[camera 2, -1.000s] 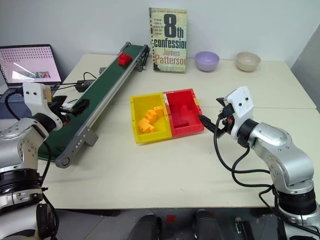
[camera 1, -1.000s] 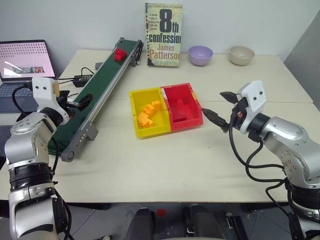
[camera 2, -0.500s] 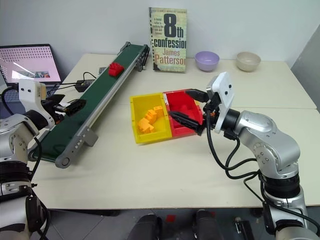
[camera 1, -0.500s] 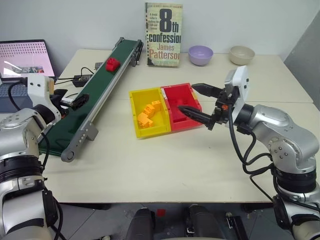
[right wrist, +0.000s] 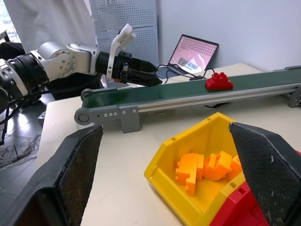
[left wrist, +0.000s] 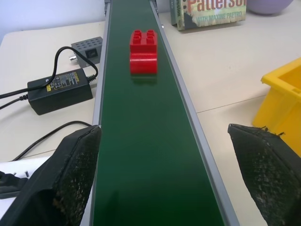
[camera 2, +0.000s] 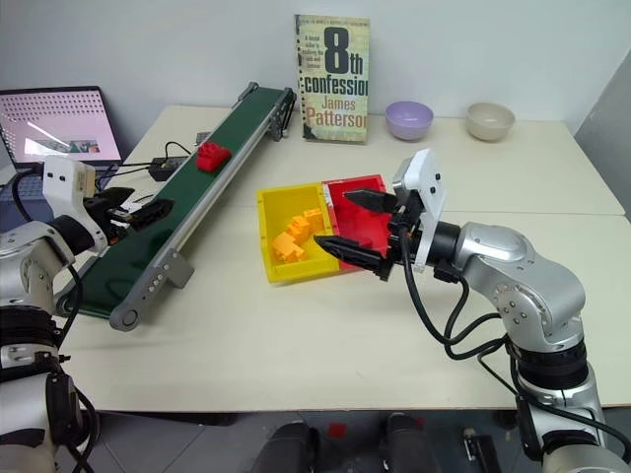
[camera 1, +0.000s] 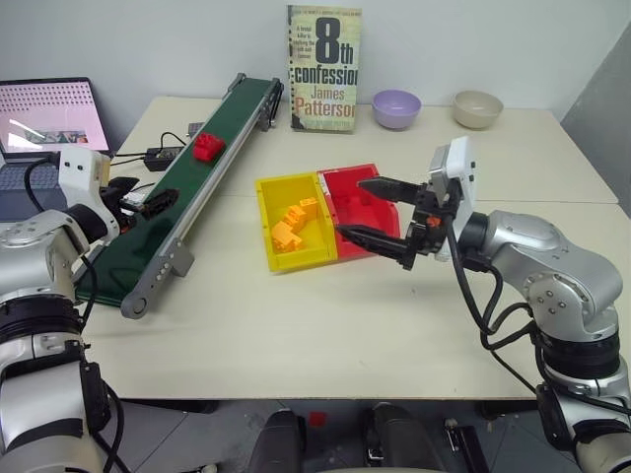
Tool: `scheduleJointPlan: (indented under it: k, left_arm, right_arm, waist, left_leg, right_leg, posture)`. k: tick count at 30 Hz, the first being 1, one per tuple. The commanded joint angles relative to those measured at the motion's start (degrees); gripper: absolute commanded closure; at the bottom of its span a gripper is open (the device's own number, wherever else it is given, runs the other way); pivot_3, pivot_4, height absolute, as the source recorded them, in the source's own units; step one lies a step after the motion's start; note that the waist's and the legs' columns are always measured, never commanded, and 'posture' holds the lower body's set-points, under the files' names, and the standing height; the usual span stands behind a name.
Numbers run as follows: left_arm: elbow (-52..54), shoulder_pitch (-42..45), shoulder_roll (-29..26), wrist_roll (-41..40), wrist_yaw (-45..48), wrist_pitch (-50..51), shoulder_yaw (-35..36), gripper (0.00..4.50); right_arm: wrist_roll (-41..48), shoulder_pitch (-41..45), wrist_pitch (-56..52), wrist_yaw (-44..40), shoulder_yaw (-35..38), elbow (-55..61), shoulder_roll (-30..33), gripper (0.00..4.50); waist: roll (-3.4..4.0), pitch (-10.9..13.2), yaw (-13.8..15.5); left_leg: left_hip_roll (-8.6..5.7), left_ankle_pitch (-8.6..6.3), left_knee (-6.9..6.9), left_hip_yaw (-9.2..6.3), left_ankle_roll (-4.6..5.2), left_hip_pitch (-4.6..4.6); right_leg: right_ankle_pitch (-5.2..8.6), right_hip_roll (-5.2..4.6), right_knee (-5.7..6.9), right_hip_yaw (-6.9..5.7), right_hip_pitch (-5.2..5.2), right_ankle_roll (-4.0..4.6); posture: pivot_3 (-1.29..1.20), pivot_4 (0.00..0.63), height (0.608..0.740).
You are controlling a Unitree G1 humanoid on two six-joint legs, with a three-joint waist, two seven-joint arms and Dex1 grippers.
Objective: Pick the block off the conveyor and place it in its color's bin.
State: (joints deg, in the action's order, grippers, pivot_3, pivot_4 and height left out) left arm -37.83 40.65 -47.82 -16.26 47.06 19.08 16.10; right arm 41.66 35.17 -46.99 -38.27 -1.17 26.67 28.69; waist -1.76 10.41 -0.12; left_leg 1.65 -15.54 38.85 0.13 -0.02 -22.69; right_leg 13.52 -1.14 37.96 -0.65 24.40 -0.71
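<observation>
I see my left gripper [camera 1: 148,200] at the table's left edge, jaws spread wide over the near part of the conveyor [camera 1: 187,187], holding nothing. The red block [camera 1: 207,147] rides the belt toward its near end. Mid-table sits the red bin [camera 1: 383,187], joined to a yellow bin [camera 1: 264,189]. My right gripper [camera 1: 373,210] hovers over the red bin, jaws spread, empty.

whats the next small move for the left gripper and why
Probably hold the left gripper open over the conveyor and close once the block arrives: its fingers straddle the belt, with the red brick lying further up it, not yet between them.
</observation>
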Motion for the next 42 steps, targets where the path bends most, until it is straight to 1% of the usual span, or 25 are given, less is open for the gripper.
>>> scheduleJointPlan:
  k: [1, 22, 24, 25, 27, 28, 29, 37, 42]
  left_arm:
    - [-0.6, 1.6, -1.5, 0.4, 0.5, -2.0, 0.4, 0.03]
    - [-9.7, 4.5, 0.7, 3.2, 1.4, -5.6, -2.0, 0.03]
    - [-10.2, 4.4, 0.6, 3.6, 1.4, -6.1, -2.4, 0.38]
    - [-10.3, 4.4, 0.6, 3.6, 1.6, -6.1, -2.5, 0.46]
    - [-10.1, 4.2, 0.5, 3.6, 2.1, -5.9, -2.4, 0.88]
    - [-10.0, 4.0, 0.4, 3.6, 2.1, -5.9, -2.4, 1.16]
    - [-9.6, 3.8, 0.3, 3.6, 2.2, -5.6, -2.4, 1.31]
    - [-4.9, 0.7, -1.5, 2.5, 2.4, -2.9, -0.8, 2.95]
    - [0.6, -1.8, -2.0, 1.1, 1.9, 0.3, 0.4, 2.96]
  right_arm:
    - [1.1, 0.7, 0.1, 0.1, 0.7, 2.6, 0.4, 0.0]
    - [1.8, 1.2, -1.5, 0.1, 1.0, 3.7, 1.3, 0.0]
    - [1.7, 1.3, -1.6, 0.2, 1.1, 3.7, 1.4, 0.0]
    - [1.7, 1.4, -1.6, 0.1, 1.1, 3.6, 1.4, 0.0]
    - [1.7, 1.5, -1.7, 0.1, 1.1, 3.7, 1.5, 0.0]
    - [1.6, 1.7, -1.6, 0.0, 1.2, 3.5, 1.6, 0.0]
    - [1.5, 1.8, -1.6, 0.0, 1.3, 3.3, 1.6, 0.0]
    - [0.9, 2.5, -0.9, -0.4, 1.3, 2.1, 1.8, 0.0]
    - [0.6, 1.8, -0.6, -0.6, 1.8, 1.9, 2.4, 0.0]
  waist:
    - [0.0, 0.0, 0.0]
    - [0.0, 0.0, 0.0]
    - [0.0, 0.0, 0.0]
    - [0.0, 0.0, 0.0]
    - [0.0, 0.0, 0.0]
    - [0.0, 0.0, 0.0]
    - [0.0, 0.0, 0.0]
    - [0.0, 0.0, 0.0]
    - [0.0, 0.0, 0.0]
  left_leg:
    - [0.0, 0.0, 0.0, 0.01, 0.0, 0.0]
    - [0.0, 0.0, 0.0, -0.01, 0.0, 0.0]
    - [0.01, 0.0, 0.0, -0.01, 0.0, -0.01]
    - [0.01, 0.0, 0.0, -0.02, 0.0, -0.01]
    - [0.01, 0.0, 0.0, -0.02, 0.0, -0.01]
    - [0.01, 0.0, 0.0, -0.02, 0.0, -0.02]
    - [0.01, 0.0, 0.0, -0.02, 0.0, -0.02]
    - [0.02, 0.0, 0.0, -0.04, 0.0, -0.03]
    - [0.03, 0.0, 0.0, -0.05, 0.0, -0.03]
  right_leg:
    - [0.0, 0.0, 0.0, 0.0, 0.0, 0.0]
    - [0.0, 0.0, 0.02, -0.03, 0.01, 0.0]
    - [0.0, 0.0, 0.01, -0.03, 0.01, 0.0]
    - [0.0, 0.0, 0.01, -0.03, 0.01, 0.0]
    - [0.0, 0.0, 0.01, -0.03, 0.01, 0.0]
    - [0.0, 0.0, 0.01, -0.03, 0.01, 0.0]
    - [0.0, 0.0, 0.01, -0.03, 0.02, 0.0]
    - [0.0, -0.01, 0.01, -0.01, 0.02, 0.0]
    - [0.0, -0.04, 0.02, 0.0, 0.03, 0.0]
  posture:
    - [0.0, 0.15, 0.74]
    - [0.0, 0.15, 0.74]
    - [0.0, 0.15, 0.74]
    - [0.0, 0.15, 0.74]
    - [0.0, 0.15, 0.74]
    - [0.0, 0.15, 0.74]
    - [0.0, 0.15, 0.74]
    - [0.0, 0.15, 0.74]
    - [0.0, 0.15, 0.74]
